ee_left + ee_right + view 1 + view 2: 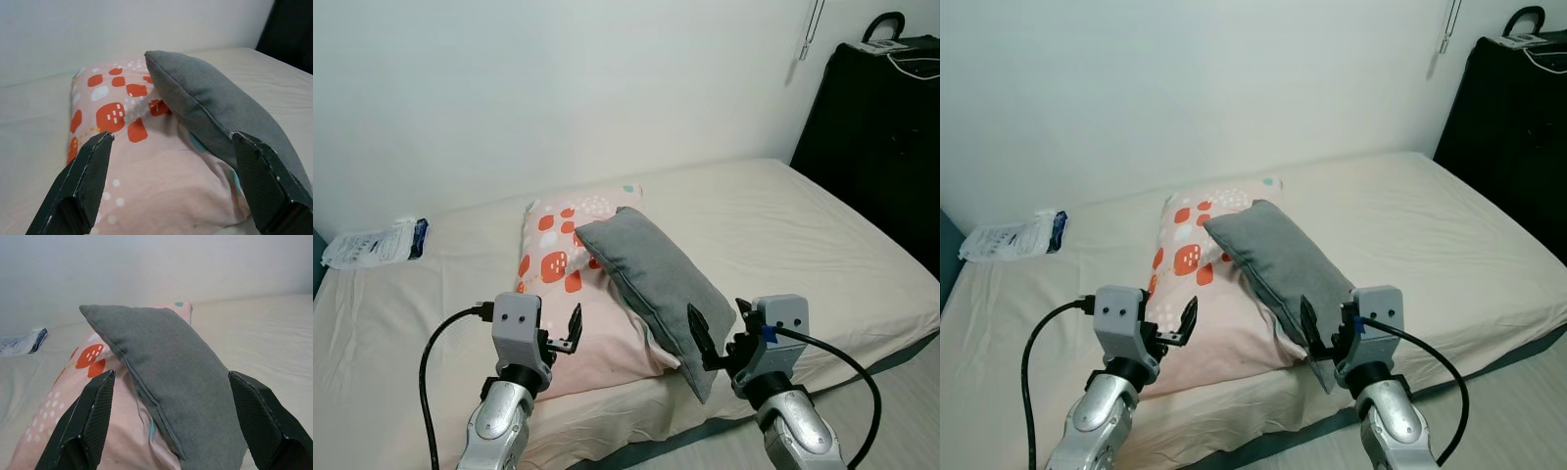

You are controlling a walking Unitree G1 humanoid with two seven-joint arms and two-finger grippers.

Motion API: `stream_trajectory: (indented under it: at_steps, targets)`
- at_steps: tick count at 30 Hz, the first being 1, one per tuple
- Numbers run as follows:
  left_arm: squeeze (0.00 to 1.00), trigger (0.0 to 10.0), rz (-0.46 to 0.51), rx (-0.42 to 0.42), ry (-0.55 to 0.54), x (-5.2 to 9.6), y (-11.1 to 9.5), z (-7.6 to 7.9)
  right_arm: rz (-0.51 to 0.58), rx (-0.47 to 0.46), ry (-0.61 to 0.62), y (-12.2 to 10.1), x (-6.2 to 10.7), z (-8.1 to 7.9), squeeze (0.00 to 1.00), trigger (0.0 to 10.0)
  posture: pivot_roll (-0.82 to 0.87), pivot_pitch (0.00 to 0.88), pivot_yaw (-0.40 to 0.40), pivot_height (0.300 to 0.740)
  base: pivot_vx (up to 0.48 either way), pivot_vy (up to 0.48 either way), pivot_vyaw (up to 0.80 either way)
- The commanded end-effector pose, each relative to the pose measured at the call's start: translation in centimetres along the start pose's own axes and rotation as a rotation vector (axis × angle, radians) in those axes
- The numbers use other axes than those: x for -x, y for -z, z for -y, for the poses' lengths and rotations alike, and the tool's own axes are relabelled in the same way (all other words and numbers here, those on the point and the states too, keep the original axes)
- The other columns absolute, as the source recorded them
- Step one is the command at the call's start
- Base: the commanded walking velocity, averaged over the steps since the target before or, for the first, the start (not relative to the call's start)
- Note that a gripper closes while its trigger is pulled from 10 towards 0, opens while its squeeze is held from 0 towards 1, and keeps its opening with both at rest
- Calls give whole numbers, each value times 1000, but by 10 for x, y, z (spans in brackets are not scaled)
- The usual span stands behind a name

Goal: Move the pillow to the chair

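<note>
A grey pillow (pixel 651 274) lies slanted across a pink pillow (pixel 553 257) printed with red and white squares, both on the bed (pixel 783 225) near its front edge. The grey pillow's near corner hangs over the mattress edge. My left gripper (pixel 560 340) is open, hovering over the near end of the pink pillow. My right gripper (pixel 720 338) is open too, just in front of the grey pillow's near corner. In the right wrist view the grey pillow (pixel 166 377) sits between the spread fingers (pixel 93 416). The left wrist view looks along both pillows, the grey pillow (pixel 215 103) resting on the pink pillow (pixel 146 171).
A white plastic package (pixel 372 243) lies at the bed's back left by the wall. A tall black piece of furniture (pixel 881 137) stands right of the bed with items on top. Black cables trail from both wrists. A strip of floor (pixel 901 411) runs below the bed's front edge.
</note>
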State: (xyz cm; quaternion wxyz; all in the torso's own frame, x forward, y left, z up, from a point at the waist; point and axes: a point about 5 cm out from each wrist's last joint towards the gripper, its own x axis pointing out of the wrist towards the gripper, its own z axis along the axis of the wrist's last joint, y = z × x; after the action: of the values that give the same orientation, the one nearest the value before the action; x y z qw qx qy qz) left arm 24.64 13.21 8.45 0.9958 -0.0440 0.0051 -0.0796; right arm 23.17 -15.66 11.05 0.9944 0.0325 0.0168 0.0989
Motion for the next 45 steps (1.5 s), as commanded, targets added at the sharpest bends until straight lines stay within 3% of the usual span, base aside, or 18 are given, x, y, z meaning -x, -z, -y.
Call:
stream_trajectory:
  at_steps: [1,2,5,6,9,10,11,23,35,36,37,38,40,41,45]
  targets:
    - [1000,8039,14,12,7,3,-2,-1,0,-7,-1,0,-1,-1,1000,8824,19,0,-7,740,0,0,0]
    - [1000,0,39,33,52,7,-5,5,14,-7,-15,-3,-1,-1,1000,0,19,0,-11,740,0,0,0]
    - [1000,0,39,27,32,8,-5,5,12,-5,-6,-4,-2,1,1000,0,20,0,-14,740,0,0,0]
    - [1000,0,33,33,9,7,-4,3,10,-6,5,-4,-3,2,914,0,14,0,-10,740,0,0,0]
    - [1000,0,28,38,-6,7,-3,1,9,-7,12,-4,-3,3,914,0,14,0,-10,740,0,0,0]
    - [0,0,23,40,-9,6,-2,0,11,-6,18,-4,-3,3,106,0,12,0,-5,740,0,0,0]
    - [0,0,21,38,-5,4,-2,0,14,-6,23,-5,-4,4,0,0,9,0,1,740,0,0,0]
    - [0,0,-8,27,-18,-1,0,-13,37,-49,67,-3,-3,-2,0,0,47,0,23,740,0,0,0]
    - [0,0,-16,16,-24,3,3,-12,3,-68,37,0,-4,-3,0,0,61,0,7,740,0,0,0]
    - [0,0,-15,16,-11,4,3,-11,0,-65,21,0,-4,-4,1000,2157,61,0,13,740,0,0,0]
    - [0,0,-15,16,-9,4,3,-11,2,-62,13,0,-4,-5,1000,2157,61,0,13,740,0,0,0]
    - [0,0,-15,15,-9,5,3,-11,3,-59,8,-1,-5,-6,1000,8667,62,0,15,740,0,0,0]
    - [0,0,-17,14,-10,5,3,-11,6,-60,4,-1,-5,-7,1000,8667,62,0,15,740,0,0,0]
    - [0,0,-21,14,-11,6,3,-11,19,-66,2,-2,-5,-7,1000,10000,67,0,15,740,0,0,0]
    - [0,0,-27,12,-9,6,4,-11,40,-82,-1,-4,-4,-7,1000,10000,66,0,19,740,0,0,0]
